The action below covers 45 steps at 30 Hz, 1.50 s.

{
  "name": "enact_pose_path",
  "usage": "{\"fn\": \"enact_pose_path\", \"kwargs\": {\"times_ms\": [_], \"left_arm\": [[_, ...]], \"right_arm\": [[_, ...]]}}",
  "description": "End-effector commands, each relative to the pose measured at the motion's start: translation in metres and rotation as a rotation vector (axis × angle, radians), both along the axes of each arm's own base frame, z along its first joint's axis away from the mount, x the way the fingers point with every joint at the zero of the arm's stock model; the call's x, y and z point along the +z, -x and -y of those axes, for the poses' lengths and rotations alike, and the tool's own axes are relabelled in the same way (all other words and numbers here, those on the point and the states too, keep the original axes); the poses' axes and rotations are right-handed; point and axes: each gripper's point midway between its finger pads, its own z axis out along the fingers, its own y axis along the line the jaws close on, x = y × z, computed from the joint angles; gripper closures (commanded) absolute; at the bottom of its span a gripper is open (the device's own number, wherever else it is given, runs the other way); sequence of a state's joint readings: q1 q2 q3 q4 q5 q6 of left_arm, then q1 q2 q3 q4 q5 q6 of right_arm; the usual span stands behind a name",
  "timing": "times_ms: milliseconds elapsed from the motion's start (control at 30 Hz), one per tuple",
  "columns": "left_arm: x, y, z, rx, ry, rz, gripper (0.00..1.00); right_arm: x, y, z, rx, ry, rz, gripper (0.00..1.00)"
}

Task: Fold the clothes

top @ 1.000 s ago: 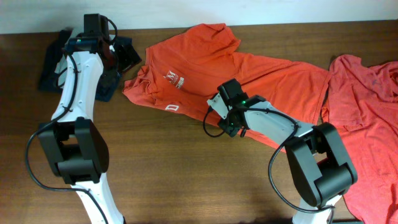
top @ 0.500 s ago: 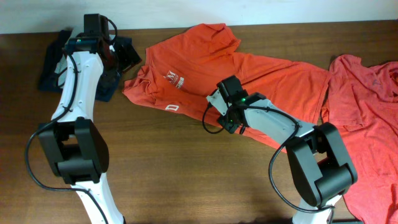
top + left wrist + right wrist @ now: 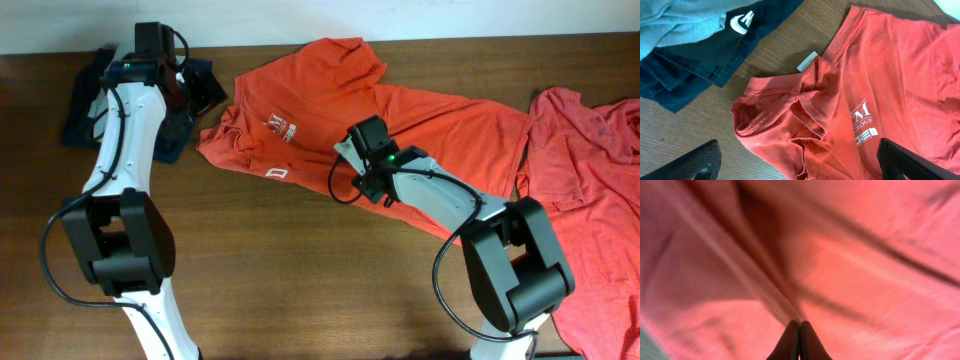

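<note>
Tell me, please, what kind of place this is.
Likely a robot lab bench, not a home: left arm and right arm at a wooden table, a T-shirt spread out for folding.

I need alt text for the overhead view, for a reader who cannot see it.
The right gripper is shut on an orange-red T-shirt spread across a wooden table. The left arm reaches toward dark clothes at far left; a second red shirt lies at far right.

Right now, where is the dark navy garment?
In the overhead view, the dark navy garment lies at the far left, partly under the left arm, left of the orange T-shirt.
</note>
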<state>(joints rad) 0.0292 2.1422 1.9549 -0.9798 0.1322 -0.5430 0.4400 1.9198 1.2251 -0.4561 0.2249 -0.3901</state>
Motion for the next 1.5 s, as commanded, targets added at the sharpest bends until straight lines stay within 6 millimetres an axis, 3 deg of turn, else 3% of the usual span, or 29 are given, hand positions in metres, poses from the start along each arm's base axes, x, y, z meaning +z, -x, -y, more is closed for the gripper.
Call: {"fn": "enact_pose_path", "kwargs": {"times_ms": [0,133,367,533,733,800,833,867,967,1167,1467], "left_arm": [[-0.004,0.001,0.003,-0.001,0.011,-0.010,0.01],[-0.004,0.001,0.003,-0.001,0.011,-0.010,0.01],[-0.004,0.001,0.003,-0.001,0.011,-0.010,0.01],[-0.004,0.001,0.003,-0.001,0.011,-0.010,0.01],[-0.004,0.001,0.003,-0.001,0.011,-0.010,0.01],[-0.004,0.001,0.003,-0.001,0.011,-0.010,0.01],[-0.004,0.001,0.003,-0.001,0.011,-0.010,0.01],[-0.004,0.001,0.003,-0.001,0.011,-0.011,0.01],[-0.004,0.001,0.003,-0.001,0.011,-0.010,0.01],[-0.004,0.001,0.003,-0.001,0.011,-0.010,0.01],[-0.004,0.001,0.003,-0.001,0.011,-0.010,0.01]], "right_arm": [[0.018,-0.018,0.004,-0.034,0.020,0.082,0.96],[0.022,-0.026,0.002,-0.037,0.002,0.120,0.96],[0.021,-0.036,0.018,-0.076,-0.015,0.128,0.96],[0.018,-0.037,0.019,-0.069,-0.093,0.097,0.95],[0.020,-0.043,0.018,-0.064,-0.151,0.102,0.80],[0.021,-0.045,0.020,-0.071,-0.153,0.108,0.59],[0.021,-0.046,0.022,-0.075,-0.152,0.109,0.40],[0.021,-0.046,0.024,-0.079,-0.152,0.109,0.36],[0.021,-0.047,0.029,-0.114,-0.150,0.112,0.31],[0.026,-0.049,0.036,-0.157,-0.135,0.134,0.30],[0.054,-0.048,0.035,-0.232,-0.188,0.185,0.30]]}}
